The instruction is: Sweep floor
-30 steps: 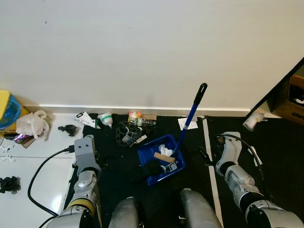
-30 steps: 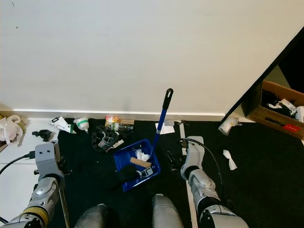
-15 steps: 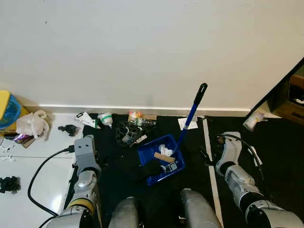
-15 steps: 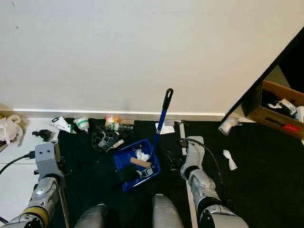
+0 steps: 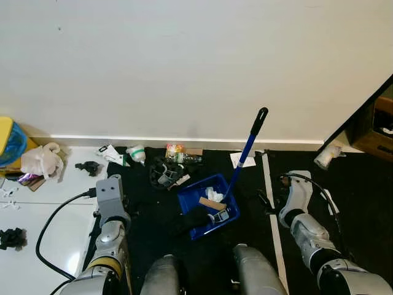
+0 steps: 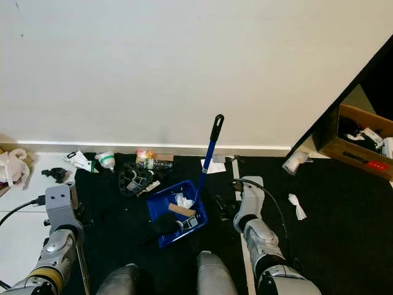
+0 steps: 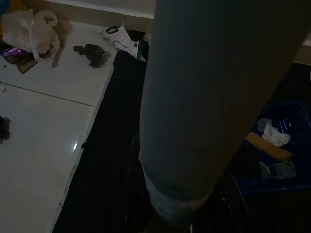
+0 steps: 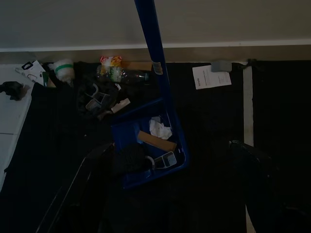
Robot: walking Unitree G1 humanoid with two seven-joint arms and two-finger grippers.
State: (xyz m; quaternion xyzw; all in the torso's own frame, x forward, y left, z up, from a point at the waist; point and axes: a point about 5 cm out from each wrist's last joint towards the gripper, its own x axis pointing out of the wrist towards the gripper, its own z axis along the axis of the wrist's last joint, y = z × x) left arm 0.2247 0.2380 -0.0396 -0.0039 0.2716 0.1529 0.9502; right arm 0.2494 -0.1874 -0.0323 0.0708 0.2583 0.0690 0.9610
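A blue long-handled dustpan (image 5: 209, 212) stands on the black mat (image 5: 141, 215) in front of my legs, its blue handle (image 5: 245, 150) leaning up toward the wall. In the pan lie crumpled white paper (image 8: 158, 130), a brown block (image 8: 155, 141) and a black lump (image 8: 129, 158). More litter lies by the baseboard: a green-capped container (image 5: 136, 153), a plastic bottle (image 5: 178, 155), a black tangle (image 5: 164, 174) and a paper slip (image 5: 242, 160). My left gripper holds a pole-like handle left of the pan. My right gripper (image 8: 171, 144) hangs open to its right, holding nothing.
A white plastic bag (image 5: 42, 161) and small black bits (image 5: 89, 167) lie on the white floor at left, beside a yellow and blue item (image 5: 9, 141). An open cardboard box (image 6: 362, 147), a crumpled white wad (image 5: 325, 157) and a tissue (image 6: 296, 206) are at right. The wall is close ahead.
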